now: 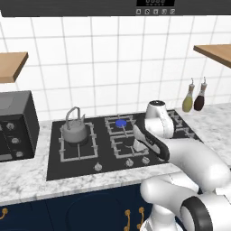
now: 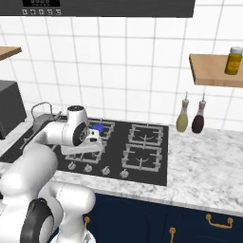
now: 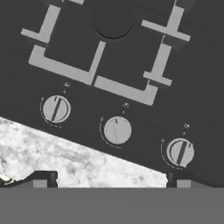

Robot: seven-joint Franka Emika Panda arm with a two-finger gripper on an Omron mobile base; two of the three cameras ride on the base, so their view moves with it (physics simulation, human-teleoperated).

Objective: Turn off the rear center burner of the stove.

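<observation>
From the left base view, the rear center burner glows blue near the stove's back edge. The right base view shows the arm bent over the front knobs. In the hand view, the gripper hangs jaws wide above the middle knob; I'd centre there before closing.

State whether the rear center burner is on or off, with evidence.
On: a blue flame glows at the rear center burner, also seen in the right base view.
</observation>
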